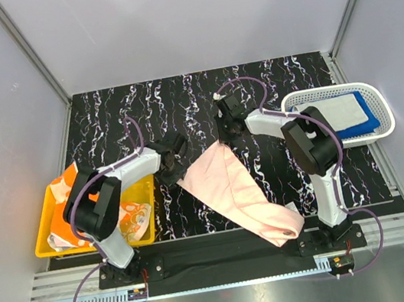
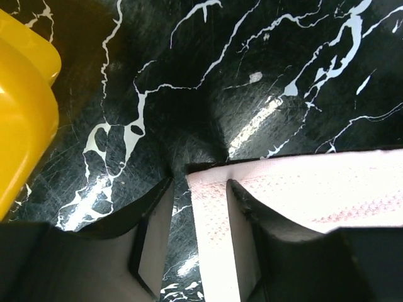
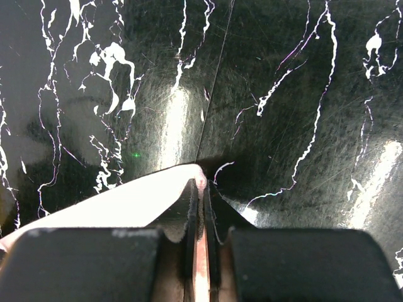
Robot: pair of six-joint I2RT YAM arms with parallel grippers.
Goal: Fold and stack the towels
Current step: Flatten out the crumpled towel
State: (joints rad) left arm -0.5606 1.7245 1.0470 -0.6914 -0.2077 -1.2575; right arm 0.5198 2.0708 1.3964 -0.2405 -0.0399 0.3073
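Working on the spreading-out step, by the look of it: getting the pink towel [image 1: 233,188] flat before any fold. Letting its near end lie bunched and doubled over at the near edge of the table [image 1: 105,128], well behind both hands and close to the right arm's base.

Straddling one far corner of that towel with the left gripper [image 2: 200,189], with fingers [image 2: 151,245] standing apart. Holding the hem in the gap, with one finger over the cloth and the other over bare table just beside it, nothing clamped yet.

Pinching the other far corner in the right gripper [image 3: 203,189], a little beyond the left one. Pressing fingers together there on a thin lip of pink cloth right at the tips.

Leaving the orange-and-white towels [image 1: 132,221] heaped in the yellow bin [image 1: 43,224], out past the left gripper's outer side. Leaving the folded towels [image 1: 339,114], off-white on blue, in the white basket [image 1: 380,102], well off the right gripper's outer side.

Needing next, most likely, a firm squeeze from the left gripper on that hem. Then lifting evenly with both hands and drawing the cloth away from the near edge, pulling the bunched tail out flat. Risking a slip at the left corner, judging by the narrow strip sitting between those fingers.
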